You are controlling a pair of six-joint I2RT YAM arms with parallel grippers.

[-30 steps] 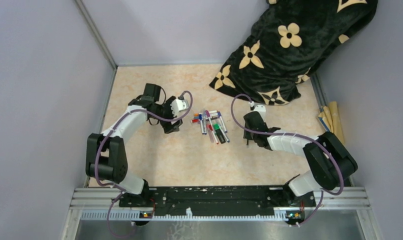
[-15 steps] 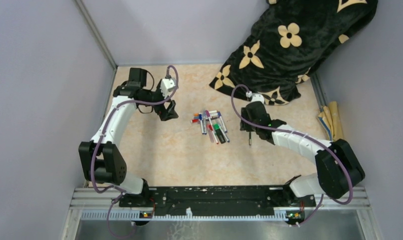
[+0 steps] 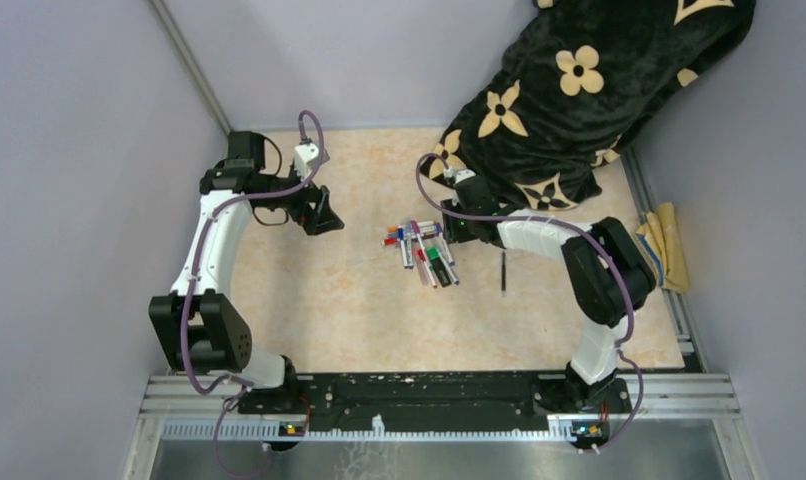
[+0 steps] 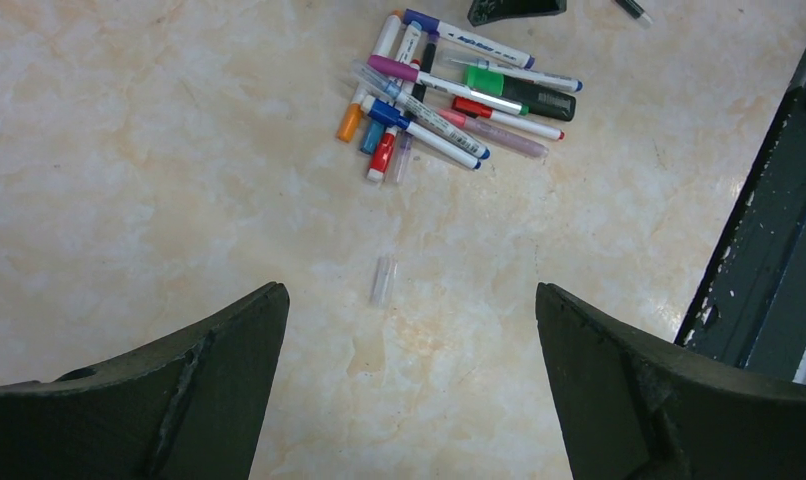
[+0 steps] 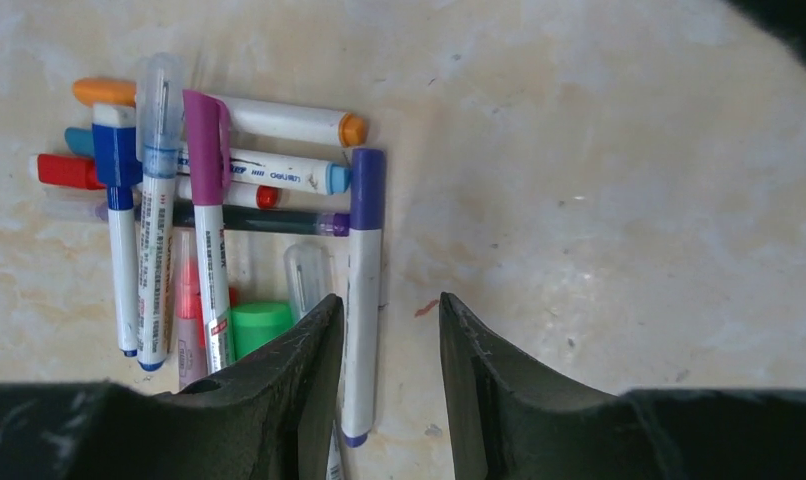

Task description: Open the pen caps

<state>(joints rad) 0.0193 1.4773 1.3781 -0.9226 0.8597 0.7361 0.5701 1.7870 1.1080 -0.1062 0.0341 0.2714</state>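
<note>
My left gripper gapes empty, my right gripper slightly parted above the pens, mostly capped; one clear cap lies loose.

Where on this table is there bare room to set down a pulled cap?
Bare tabletop lies between the pens and the base rail, and behind the pens toward the back wall. Crowded: the pens, where the right claw hovers, and by the blanket.
</note>
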